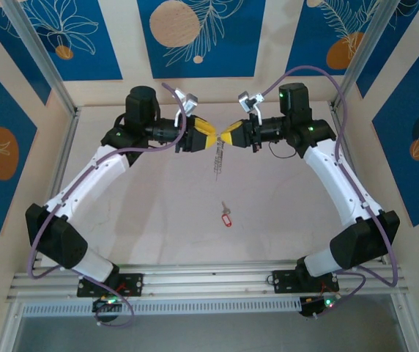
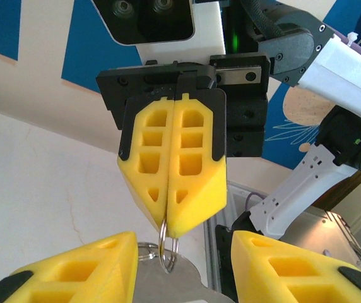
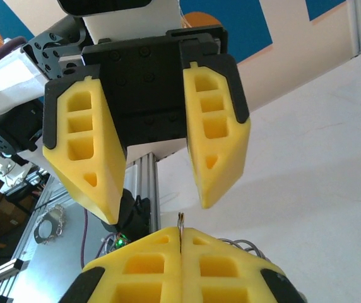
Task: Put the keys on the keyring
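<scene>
So the keys [image 1: 227,217] are just lying on the table [image 1: 158,213], well apart from the keyring [image 2: 168,251], on its near side. The keyring dangles from the right gripper [image 2: 169,226], pinched tight at the very tips. Left gripper [image 3: 160,209] sits half-open right beside it, gripping nothing. One nudge from it and I'd bet the ring twists or slips out.

Thin grey-silver metal keyring loop [image 2: 161,243]: smooth, glossy. Right gripper [image 2: 168,222]: matt yellow plastic w/ matt black backing. Tiny silver metal key w/ red plastic tag [image 1: 226,217]: shiny. Pale tabletop [image 1: 158,213]: matt, hairline cracks
</scene>
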Tool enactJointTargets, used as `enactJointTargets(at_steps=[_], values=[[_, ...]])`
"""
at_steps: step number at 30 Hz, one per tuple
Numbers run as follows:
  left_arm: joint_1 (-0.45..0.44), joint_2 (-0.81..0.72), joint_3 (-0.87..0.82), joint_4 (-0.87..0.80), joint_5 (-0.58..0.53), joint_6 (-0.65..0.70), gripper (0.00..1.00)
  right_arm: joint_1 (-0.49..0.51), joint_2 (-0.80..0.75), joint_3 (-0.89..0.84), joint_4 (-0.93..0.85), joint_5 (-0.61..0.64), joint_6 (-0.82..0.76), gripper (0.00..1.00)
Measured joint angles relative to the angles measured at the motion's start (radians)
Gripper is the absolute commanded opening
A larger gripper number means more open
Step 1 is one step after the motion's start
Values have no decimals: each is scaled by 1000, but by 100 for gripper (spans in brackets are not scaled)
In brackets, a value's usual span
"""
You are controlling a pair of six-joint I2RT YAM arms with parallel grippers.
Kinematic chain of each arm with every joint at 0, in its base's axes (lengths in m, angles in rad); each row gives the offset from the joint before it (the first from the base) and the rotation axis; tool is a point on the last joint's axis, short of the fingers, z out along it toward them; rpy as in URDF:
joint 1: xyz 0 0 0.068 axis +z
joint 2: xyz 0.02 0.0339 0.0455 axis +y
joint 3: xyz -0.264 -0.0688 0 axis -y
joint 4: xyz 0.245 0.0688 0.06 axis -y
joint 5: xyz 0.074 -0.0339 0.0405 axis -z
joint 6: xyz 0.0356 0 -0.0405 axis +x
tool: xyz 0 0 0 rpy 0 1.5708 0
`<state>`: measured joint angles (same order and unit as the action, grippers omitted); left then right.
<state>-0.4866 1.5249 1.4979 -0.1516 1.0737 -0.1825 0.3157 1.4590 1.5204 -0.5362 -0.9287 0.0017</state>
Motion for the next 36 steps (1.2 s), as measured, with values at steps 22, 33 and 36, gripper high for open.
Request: enactJointTargets(at_steps=[22, 33, 36], values=[[0, 23, 0, -49, 26, 30, 19, 8, 0, 0, -1, 1, -3, 0], [-5, 31, 1, -36, 27, 25, 9, 8, 0, 0, 4, 1, -3, 0], [-8, 34, 1, -22, 26, 15, 0, 8, 0, 0, 5, 0, -2, 0]])
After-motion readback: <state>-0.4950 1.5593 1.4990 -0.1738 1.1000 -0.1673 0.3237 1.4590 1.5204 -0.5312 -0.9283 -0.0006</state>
